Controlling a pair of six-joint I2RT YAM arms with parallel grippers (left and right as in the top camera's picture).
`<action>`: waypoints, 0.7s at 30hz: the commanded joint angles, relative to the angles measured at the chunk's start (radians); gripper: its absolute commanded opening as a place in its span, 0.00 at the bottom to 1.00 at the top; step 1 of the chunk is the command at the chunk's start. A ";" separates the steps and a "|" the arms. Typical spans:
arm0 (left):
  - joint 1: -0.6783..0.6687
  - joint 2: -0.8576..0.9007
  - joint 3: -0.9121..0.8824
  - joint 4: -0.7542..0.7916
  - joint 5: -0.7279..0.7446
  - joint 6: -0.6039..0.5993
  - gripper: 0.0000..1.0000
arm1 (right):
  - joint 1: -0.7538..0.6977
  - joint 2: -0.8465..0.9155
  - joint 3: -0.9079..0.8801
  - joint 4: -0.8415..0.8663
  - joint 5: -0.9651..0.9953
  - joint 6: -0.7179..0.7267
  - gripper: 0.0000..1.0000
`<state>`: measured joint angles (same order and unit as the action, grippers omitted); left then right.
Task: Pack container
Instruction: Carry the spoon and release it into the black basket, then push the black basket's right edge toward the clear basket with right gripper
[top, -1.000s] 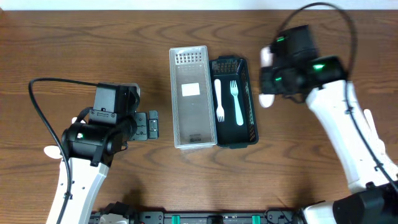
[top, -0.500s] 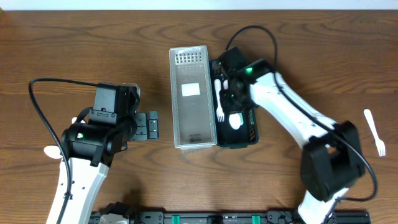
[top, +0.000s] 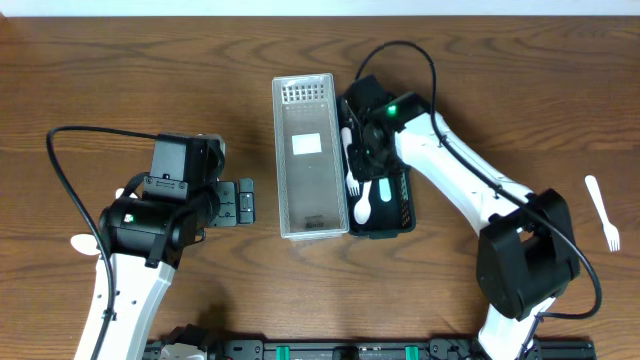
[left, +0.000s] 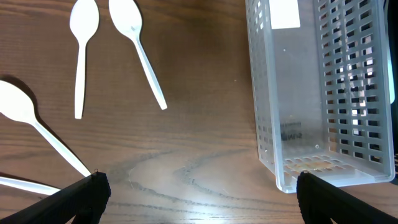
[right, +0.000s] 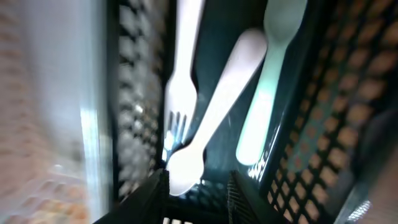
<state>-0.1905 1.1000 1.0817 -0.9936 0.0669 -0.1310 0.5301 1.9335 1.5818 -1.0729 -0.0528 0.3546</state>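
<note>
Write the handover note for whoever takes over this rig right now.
Left tool: open, empty, high over the table beside the clear container.
Right tool: jaws parted, down in the black basket, apparently gripping nothing.
Done: the basket holds a white fork, a white spoon and a pale green utensil.
Left: the loose spoons on the table by the left arm and the loose fork at far right. The clear container holds no cutlery.
</note>
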 joint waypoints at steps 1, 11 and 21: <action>0.004 0.005 0.002 -0.005 -0.015 0.002 0.98 | -0.028 -0.050 0.127 -0.040 0.055 -0.019 0.34; 0.004 0.006 0.002 -0.005 -0.015 0.002 0.98 | -0.207 -0.127 0.202 -0.206 0.161 0.033 0.34; 0.004 0.006 0.002 -0.005 -0.015 0.002 0.98 | -0.308 -0.127 -0.024 -0.206 0.161 0.022 0.33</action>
<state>-0.1905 1.1000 1.0817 -0.9943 0.0669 -0.1310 0.2195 1.8057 1.6230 -1.2984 0.1001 0.3714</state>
